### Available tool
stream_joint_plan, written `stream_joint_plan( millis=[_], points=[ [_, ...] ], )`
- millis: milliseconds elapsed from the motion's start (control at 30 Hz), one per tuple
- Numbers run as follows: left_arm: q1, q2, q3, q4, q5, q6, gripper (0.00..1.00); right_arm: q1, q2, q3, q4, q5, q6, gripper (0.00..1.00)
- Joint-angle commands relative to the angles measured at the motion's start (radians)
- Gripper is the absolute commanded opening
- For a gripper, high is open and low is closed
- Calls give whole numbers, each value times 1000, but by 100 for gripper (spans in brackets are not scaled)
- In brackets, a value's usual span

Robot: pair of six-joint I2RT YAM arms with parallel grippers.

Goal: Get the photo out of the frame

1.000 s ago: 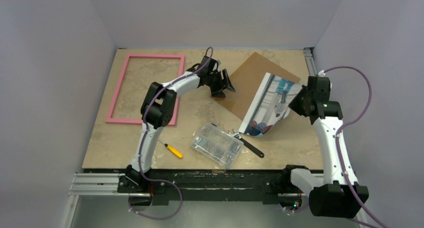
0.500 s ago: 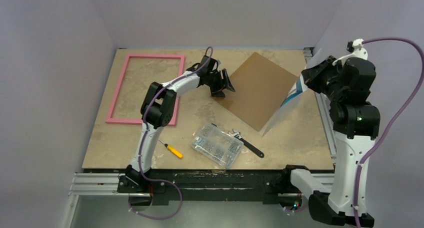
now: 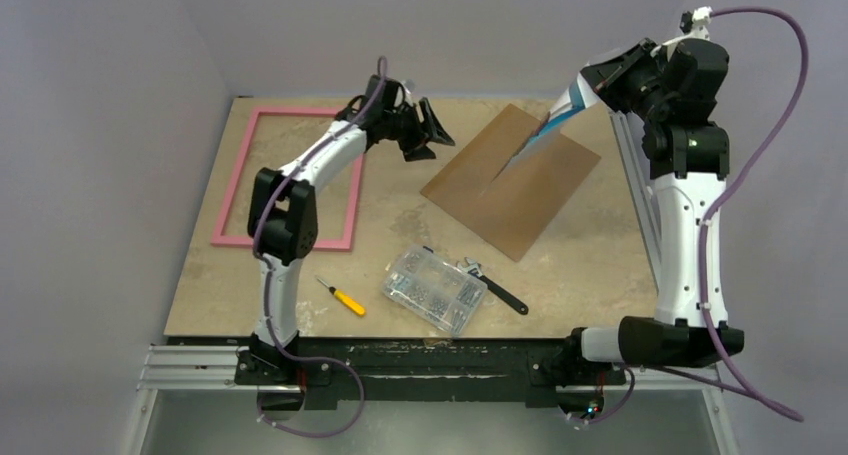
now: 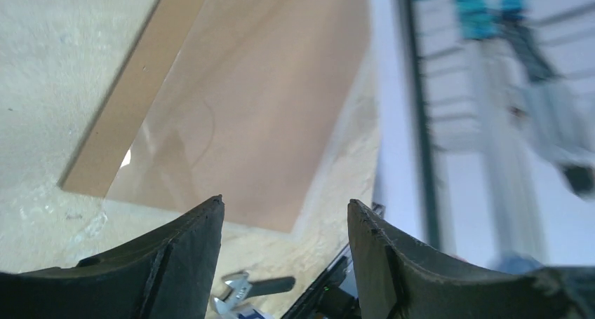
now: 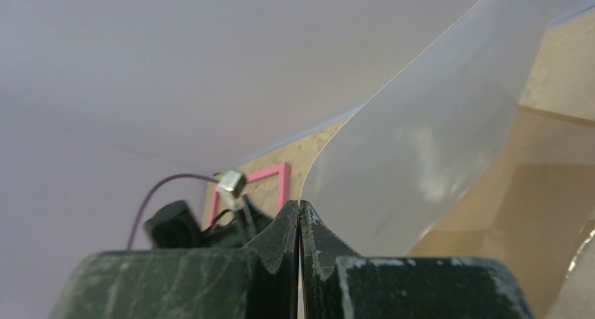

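Observation:
The pink frame (image 3: pixel 232 185) lies flat at the back left of the table, and the table shows through its middle. My right gripper (image 3: pixel 592 79) is raised high at the back right, shut on a corner of the photo (image 3: pixel 548 125). The photo hangs edge-on, with its lower end over the brown backing board (image 3: pixel 510 185). The right wrist view shows the shut gripper (image 5: pixel 300 203) pinching the photo's white back (image 5: pixel 421 144), with the frame (image 5: pixel 270 172) beyond. My left gripper (image 3: pixel 425 130) is open and empty between frame and board. Past the left gripper (image 4: pixel 285 205), the left wrist view shows the photo's striped teal face (image 4: pixel 491 109).
A clear screw box (image 3: pixel 435 290), a black wrench (image 3: pixel 497 288) and a yellow-handled screwdriver (image 3: pixel 343 298) lie near the front edge. The backing board (image 4: pixel 245 102) lies at an angle at the back centre-right. Purple walls close in on three sides.
My right arm has risen and swung toward the back, carrying the photo up off the backing board. My left gripper has pulled back and left, away from the board, and is still open.

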Motion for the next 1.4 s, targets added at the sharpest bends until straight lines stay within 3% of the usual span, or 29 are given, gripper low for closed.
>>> stream_joint_plan(
  millis=[0,133,433,600,933,1133,1367],
  points=[
    [76,-241,22,-36,49,30,63,3,8,25,198,10,99,0],
    [109,-357,-28,-92,63,92,63,2,-66,-194,300,99,106,0],
    [79,-530,-263,-74,64,195,63,3,-286,-918,438,418,251,0],
    [49,-561,-300,-78,58,233,63,3,-328,-1181,530,551,336,0],
    [50,-554,-336,-34,88,194,63,3,-375,-1372,564,683,455,0],
    [55,-554,-345,-20,95,184,63,29,-273,-1371,630,665,549,0],
    [74,-552,-359,4,114,159,62,223,-159,-1266,474,844,757,0]
  ],
)
